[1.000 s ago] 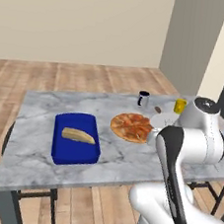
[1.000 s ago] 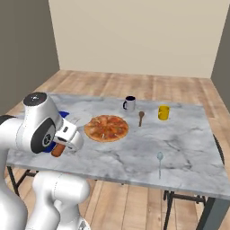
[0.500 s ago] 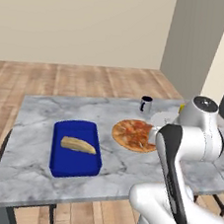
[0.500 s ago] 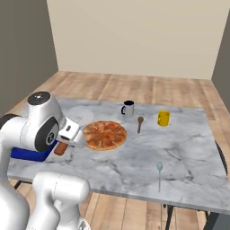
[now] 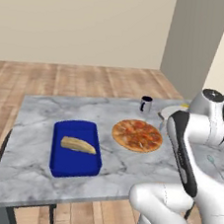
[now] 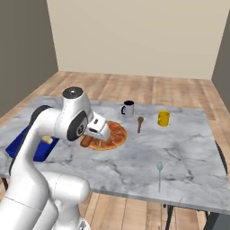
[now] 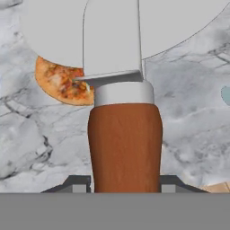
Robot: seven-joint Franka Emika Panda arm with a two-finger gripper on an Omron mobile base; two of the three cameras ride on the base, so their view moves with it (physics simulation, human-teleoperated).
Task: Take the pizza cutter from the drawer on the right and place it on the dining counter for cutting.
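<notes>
The pizza cutter [image 7: 125,143] fills the middle of the hand view, its reddish-brown handle clamped between the gripper [image 7: 125,183] fingers and its pale wheel reaching to the top. In the right base view it shows left of centre, held above the worktop [image 6: 179,148] beside the pizza [image 6: 108,134]. A blue tray [image 5: 76,147], dark mug [image 6: 127,108], yellow cup [image 6: 163,118] and spoon [image 6: 159,168] lie around. Fetching looks done; lowering and releasing remain.
</notes>
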